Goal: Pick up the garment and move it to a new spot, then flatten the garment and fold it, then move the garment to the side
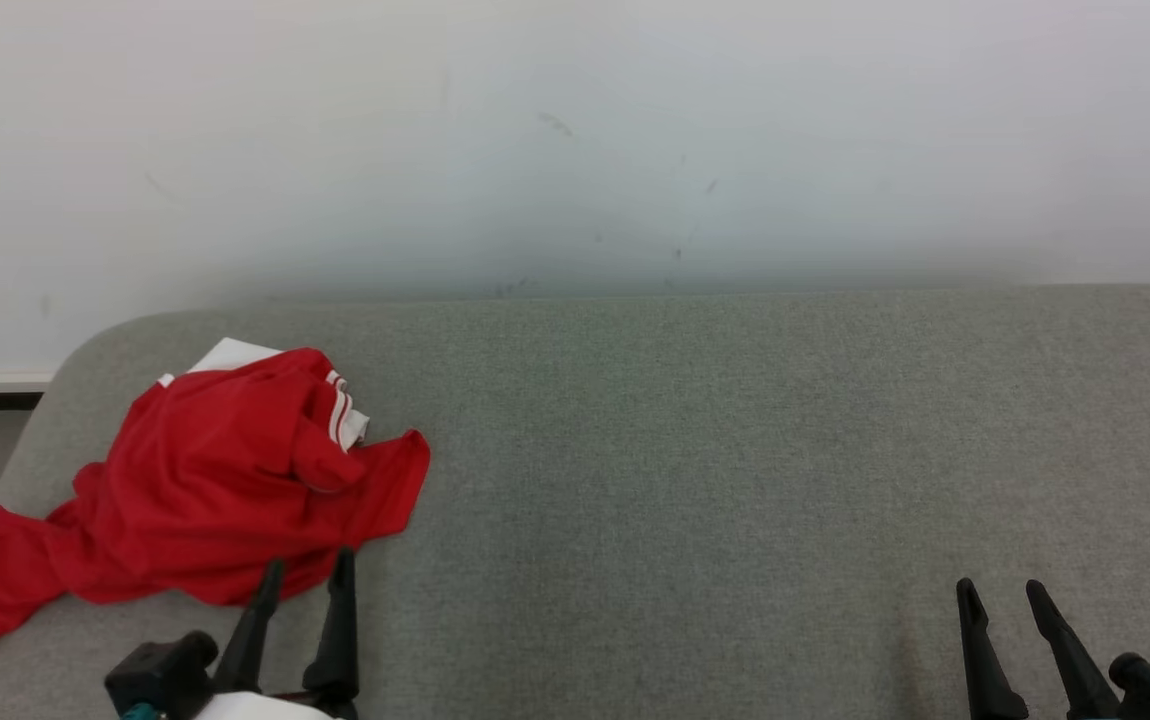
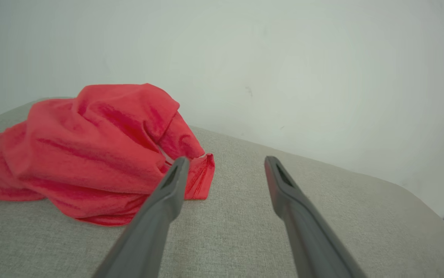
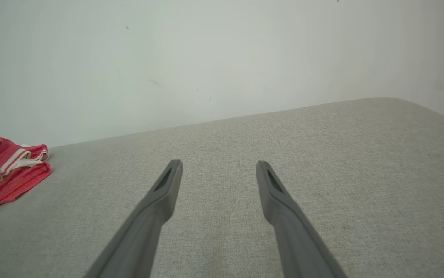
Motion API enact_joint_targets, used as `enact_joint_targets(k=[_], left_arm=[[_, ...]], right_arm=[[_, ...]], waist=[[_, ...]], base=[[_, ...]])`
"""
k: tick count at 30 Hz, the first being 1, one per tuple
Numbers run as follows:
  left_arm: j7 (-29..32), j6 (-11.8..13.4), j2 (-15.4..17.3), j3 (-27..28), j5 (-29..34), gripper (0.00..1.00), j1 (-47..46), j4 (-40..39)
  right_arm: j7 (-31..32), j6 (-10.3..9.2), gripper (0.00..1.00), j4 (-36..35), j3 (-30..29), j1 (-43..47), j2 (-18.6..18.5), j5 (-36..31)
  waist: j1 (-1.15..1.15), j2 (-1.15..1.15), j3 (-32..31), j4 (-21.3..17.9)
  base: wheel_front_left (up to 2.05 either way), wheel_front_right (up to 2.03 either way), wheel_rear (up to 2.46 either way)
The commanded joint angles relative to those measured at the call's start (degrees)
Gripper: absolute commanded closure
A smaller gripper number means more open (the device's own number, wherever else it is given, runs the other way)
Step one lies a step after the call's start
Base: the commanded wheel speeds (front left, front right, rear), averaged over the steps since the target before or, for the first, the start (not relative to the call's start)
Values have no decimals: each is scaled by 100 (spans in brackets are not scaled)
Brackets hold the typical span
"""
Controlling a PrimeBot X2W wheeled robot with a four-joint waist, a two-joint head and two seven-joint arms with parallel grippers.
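- Garment (image 1: pixel 205 480): red, crumpled in a loose heap at the table's (image 1: pixel 735 450) far-left corner. Its lower fold runs out to the left edge.
- White trim (image 1: pixel 340 415) with thin stripes shows on the heap's right side, and a white patch (image 1: pixel 230 355) peeks out at its far side.
- Left gripper (image 1: pixel 309 560): at the near edge, left part of the table, fingers pointing away towards the wall (image 1: pixel 575 150). The fingers are spread wide with nothing between them.
- Left wrist view: the garment (image 2: pixel 90 146) bulks up ahead and left of the left gripper (image 2: pixel 224 162). One fingertip (image 2: pixel 179 166) sits right at the red hem; cannot tell whether it touches.
- Middle of the table: bare grey cloth.
- Right gripper (image 1: pixel 1000 586): at the near edge close to the near-right corner, well apart from the garment. The fingers are spread wide, gripping nothing.
- Right wrist view: the right gripper (image 3: pixel 218 164) is over bare cloth, with the garment (image 3: pixel 5 173) far off at that view's left margin.
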Motion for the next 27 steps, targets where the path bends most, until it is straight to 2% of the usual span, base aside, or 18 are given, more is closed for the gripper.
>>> enact_joint_targets(k=[1,27], left_arm=[[-40,-26,45,-15,193,0,29,-2],[-335,-41,55,-18,1326,0,268,103]], right_arm=[[-41,4,0,-15,12,31,-24,-151],[-334,5,0,107,-41,67,61,-948]], waist=[[0,0,-4,2],[0,0,-97,29]], base=[[0,0,0],[0,0,0]])
